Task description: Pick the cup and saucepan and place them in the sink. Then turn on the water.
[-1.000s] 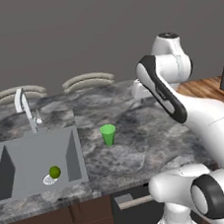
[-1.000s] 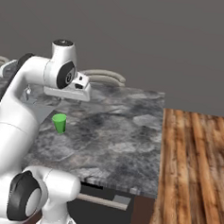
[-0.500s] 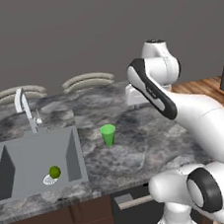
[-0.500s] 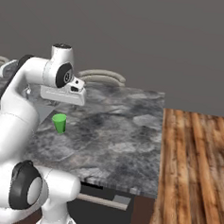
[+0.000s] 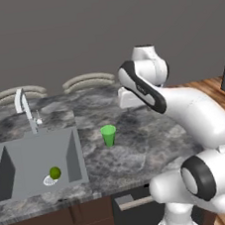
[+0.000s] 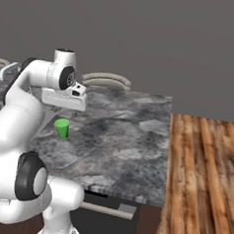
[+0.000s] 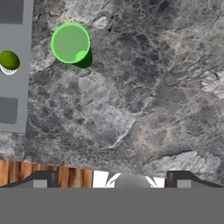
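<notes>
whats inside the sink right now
In the sink a small yellow-green ball sits on the round drain. The cup stands outside on the counter. The near wall hides part of the sink's floor.

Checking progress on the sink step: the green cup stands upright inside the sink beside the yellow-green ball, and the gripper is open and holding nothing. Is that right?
Not quite. The green cup stands upright on the stone counter, right of the sink, not inside it; the left base view shows this. The yellow-green ball does lie in the sink by the drain, and the gripper is open and empty.
</notes>
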